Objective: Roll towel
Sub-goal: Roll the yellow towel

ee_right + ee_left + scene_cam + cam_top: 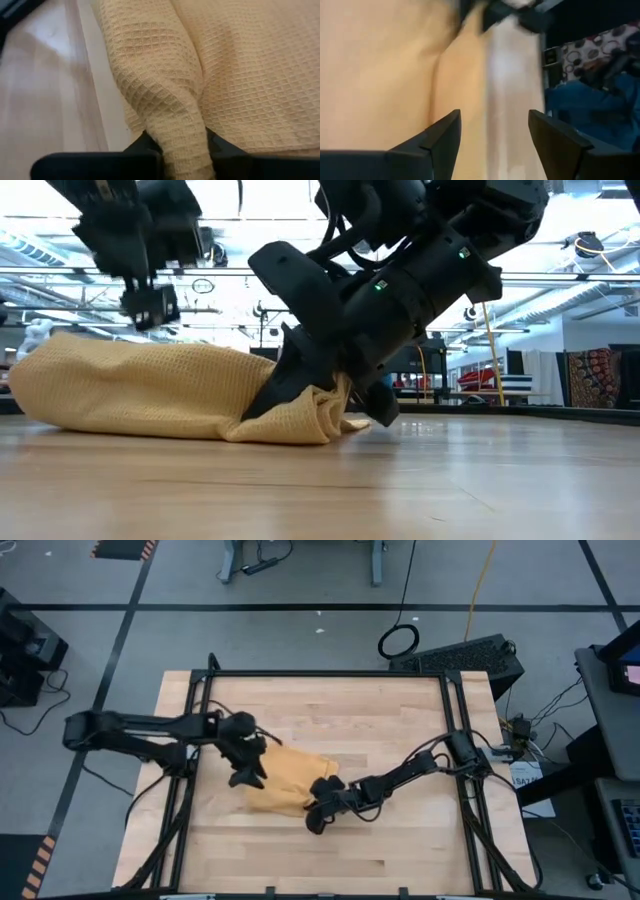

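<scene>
Two grippers are working one towel [285, 780]: the right gripper [177, 142] is pinching a fold, the left gripper [492, 137] is hanging open above.

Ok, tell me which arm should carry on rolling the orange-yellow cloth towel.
The right, probably. The right end effector is shut on a fold of the orange-yellow waffle-weave cloth towel at its edge on the wooden table. The left end effector is open above the towel's other side, gripping nothing.

Towel [285, 780] middle visible between both arms; left wrist view blurred.
</scene>
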